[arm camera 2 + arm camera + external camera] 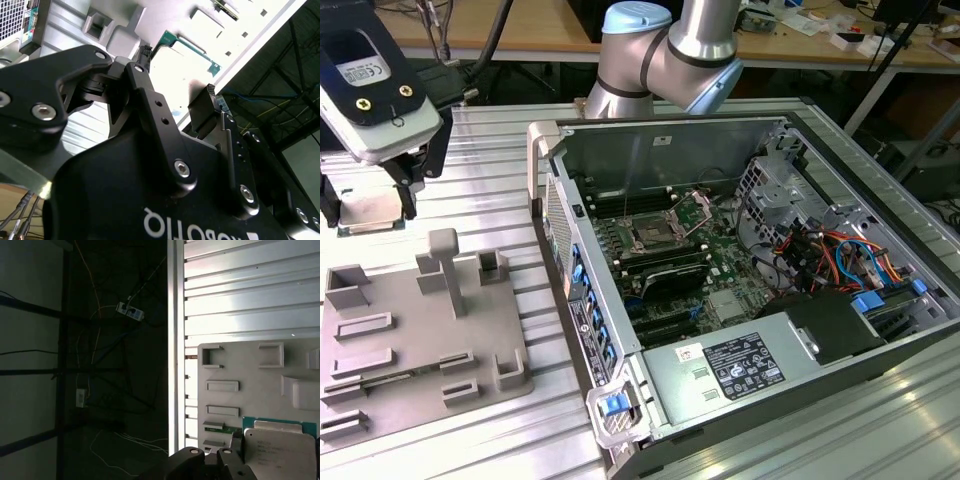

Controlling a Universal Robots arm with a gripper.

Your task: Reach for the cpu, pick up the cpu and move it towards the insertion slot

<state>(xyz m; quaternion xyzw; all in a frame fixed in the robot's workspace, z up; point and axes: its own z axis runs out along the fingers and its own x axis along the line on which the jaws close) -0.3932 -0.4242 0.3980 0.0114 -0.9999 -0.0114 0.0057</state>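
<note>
Slatted metal table (pixel 490 150) under everything. On the exterior view's right, open computer case (pixel 660 150), with the insertion slot (pixel 652 236) inside on the green board. On the exterior view's left, grey plastic tray (pixel 410 330). Near the far edge of that tray, well apart from the slot, gripper (pixel 368 208) with fingers closed on two opposite edges of the cpu (pixel 282 452), held flat.

Case wall (pixel 558 205) stands between gripper (pixel 367 212) and insertion slot (pixel 650 236); top open.
</note>
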